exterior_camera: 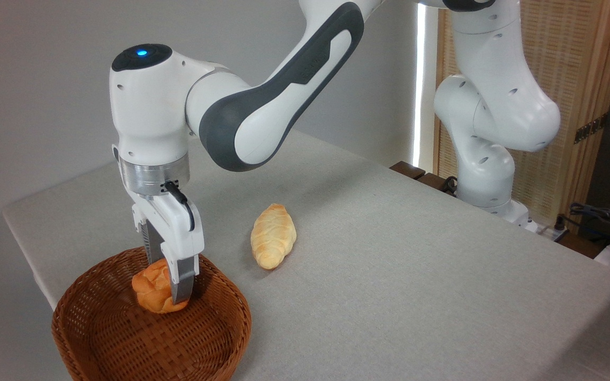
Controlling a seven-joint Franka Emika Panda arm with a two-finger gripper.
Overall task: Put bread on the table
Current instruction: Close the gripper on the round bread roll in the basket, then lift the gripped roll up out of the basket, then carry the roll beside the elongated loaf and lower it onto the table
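Note:
The bread (152, 292), a small knobbly orange-golden bun, sits inside the round brown wicker basket (125, 338) at the lower left. My gripper (170, 283) reaches straight down into the basket, and its fingers are open around the bun, one in front and one behind. I cannot tell whether the bun rests on the basket floor or hangs just above it. The table (389, 275) is covered in plain light grey cloth.
A longer pale-yellow ridged loaf (272, 235) lies on the cloth right of the basket. The arm's white base (490, 169) stands at the table's far right edge. Cables and dark items (607, 222) lie beyond that edge.

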